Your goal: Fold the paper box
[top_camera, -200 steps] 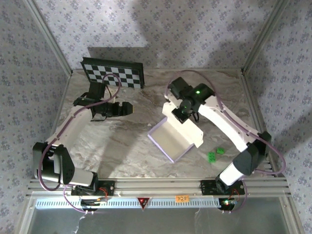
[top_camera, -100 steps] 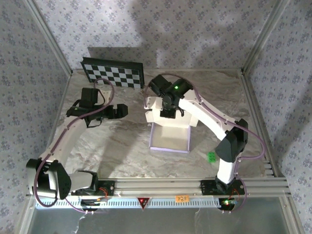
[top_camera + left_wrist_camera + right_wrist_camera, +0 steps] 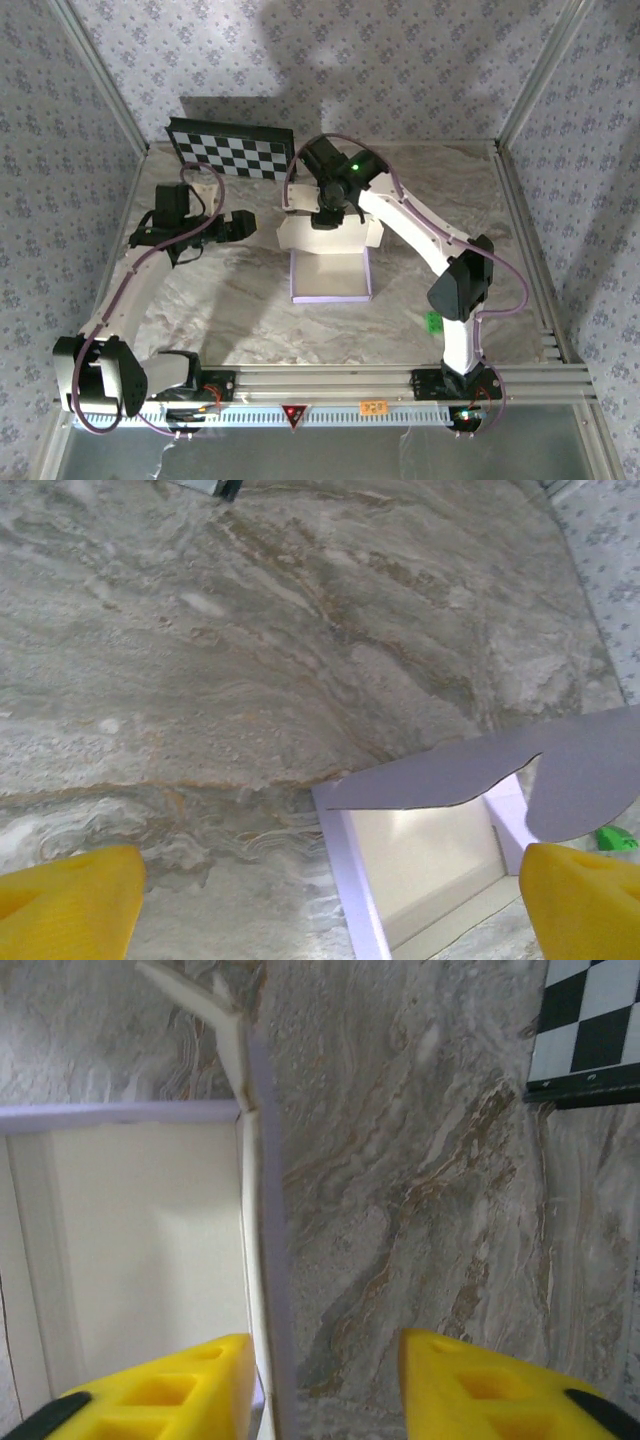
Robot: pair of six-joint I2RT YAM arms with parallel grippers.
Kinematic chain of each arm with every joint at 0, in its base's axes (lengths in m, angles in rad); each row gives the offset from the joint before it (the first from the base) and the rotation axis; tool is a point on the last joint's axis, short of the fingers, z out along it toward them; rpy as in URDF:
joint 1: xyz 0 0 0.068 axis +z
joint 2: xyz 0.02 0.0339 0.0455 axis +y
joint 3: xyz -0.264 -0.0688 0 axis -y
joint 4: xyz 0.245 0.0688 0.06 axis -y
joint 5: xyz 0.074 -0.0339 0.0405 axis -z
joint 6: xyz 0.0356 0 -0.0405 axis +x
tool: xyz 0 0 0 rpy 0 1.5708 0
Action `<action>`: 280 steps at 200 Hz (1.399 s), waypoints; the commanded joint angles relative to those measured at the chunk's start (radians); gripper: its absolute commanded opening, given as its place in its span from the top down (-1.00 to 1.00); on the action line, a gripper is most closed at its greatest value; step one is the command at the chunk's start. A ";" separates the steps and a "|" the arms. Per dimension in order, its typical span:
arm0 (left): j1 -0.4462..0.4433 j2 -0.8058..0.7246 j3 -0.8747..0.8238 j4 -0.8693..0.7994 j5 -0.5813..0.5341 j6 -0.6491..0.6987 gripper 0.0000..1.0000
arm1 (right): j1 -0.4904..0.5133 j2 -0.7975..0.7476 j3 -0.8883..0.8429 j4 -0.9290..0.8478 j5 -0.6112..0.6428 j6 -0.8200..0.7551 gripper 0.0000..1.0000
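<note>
Lavender paper box (image 3: 330,280) — lid flap at far end.

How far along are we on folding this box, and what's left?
Done: the paper box has its side walls up, forming an open tray. In hand: the right gripper straddles the raised lid flap, jaws open, not clamping. The left gripper hovers open beside the box, touching nothing. To do: the lid flap at the far edge is not closed over the tray, so closing and tucking it remains.
</note>
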 commanded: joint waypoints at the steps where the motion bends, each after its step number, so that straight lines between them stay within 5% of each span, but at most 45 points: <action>1: -0.012 0.000 0.020 0.045 0.070 0.021 -0.79 | -0.026 -0.063 0.002 0.046 -0.043 0.042 0.05; 56: -0.143 0.022 0.039 0.009 -0.048 0.100 -0.60 | -0.127 -0.308 -0.262 0.264 -0.124 0.400 -0.08; 155: -0.222 0.029 -0.191 0.305 -0.075 0.038 -0.39 | -0.297 -0.909 -1.184 0.901 -0.199 0.800 -0.35; 199: -0.235 0.102 -0.178 0.352 -0.080 0.034 -0.31 | -0.346 -0.918 -1.352 1.035 -0.183 0.856 -0.34; 280: -0.259 0.183 -0.090 0.352 -0.071 0.049 -0.17 | -0.467 -0.734 -1.423 1.316 -0.409 0.784 -0.19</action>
